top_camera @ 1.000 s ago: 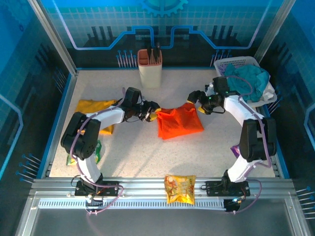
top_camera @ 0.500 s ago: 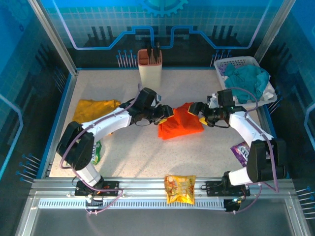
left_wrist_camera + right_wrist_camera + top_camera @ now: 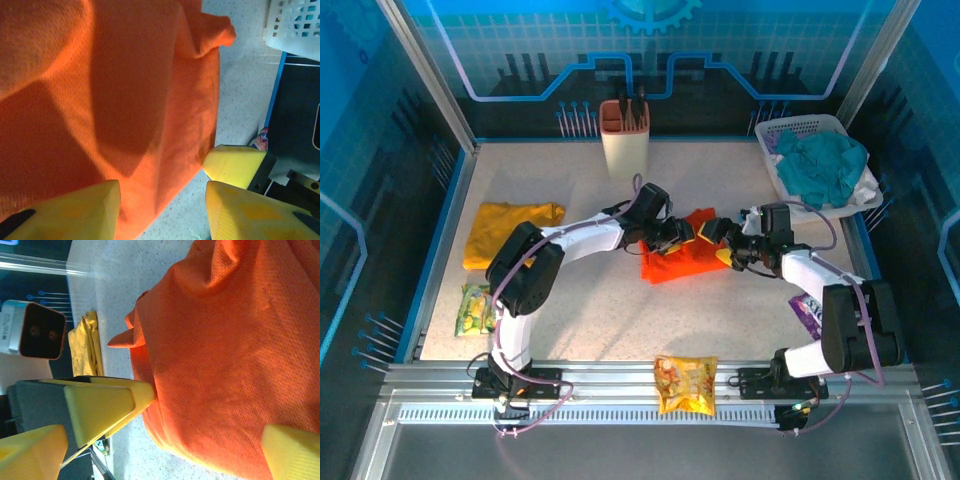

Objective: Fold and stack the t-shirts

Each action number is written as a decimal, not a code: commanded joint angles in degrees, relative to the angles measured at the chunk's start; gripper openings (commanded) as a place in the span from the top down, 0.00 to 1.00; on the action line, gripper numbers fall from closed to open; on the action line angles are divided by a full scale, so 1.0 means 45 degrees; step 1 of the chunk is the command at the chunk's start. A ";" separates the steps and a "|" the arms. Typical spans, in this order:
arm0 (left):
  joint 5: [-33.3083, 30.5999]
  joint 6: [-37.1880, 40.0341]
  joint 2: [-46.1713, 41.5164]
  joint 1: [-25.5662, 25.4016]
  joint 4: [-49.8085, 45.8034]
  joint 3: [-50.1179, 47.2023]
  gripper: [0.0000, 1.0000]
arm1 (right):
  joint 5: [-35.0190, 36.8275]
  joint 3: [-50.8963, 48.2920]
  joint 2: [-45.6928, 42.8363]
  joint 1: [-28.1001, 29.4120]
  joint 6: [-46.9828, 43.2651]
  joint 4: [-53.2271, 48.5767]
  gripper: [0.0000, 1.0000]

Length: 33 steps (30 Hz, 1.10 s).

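Overhead, left gripper (image 3: 682,233) and right gripper (image 3: 718,240) meet over the orange shirt (image 3: 680,265); yellow shirt (image 3: 508,228) lies well left of it. Wrist views reveal left fingers (image 3: 70,212) half-parted, right wide, neither gripping.

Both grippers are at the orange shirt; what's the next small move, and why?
Probably lower and close the left gripper and right gripper on an edge of the orange shirt: both are open over it, nothing pinched, and it lies apart from the yellow shirt.
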 commanded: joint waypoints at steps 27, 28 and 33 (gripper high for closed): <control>-0.1234 -0.1000 0.1717 0.2772 0.1658 -0.0062 0.55 | -0.0079 -0.0152 0.3523 0.0077 0.1421 0.4079 0.02; -0.1271 -0.0939 0.1601 0.2865 0.1607 -0.0152 0.54 | -0.0022 -0.0071 0.3439 0.0085 0.1330 0.3890 0.02; -0.1307 -0.0628 0.0675 0.3134 0.1127 -0.0561 0.55 | -0.0148 0.0302 0.3046 0.0105 0.1322 0.3414 0.02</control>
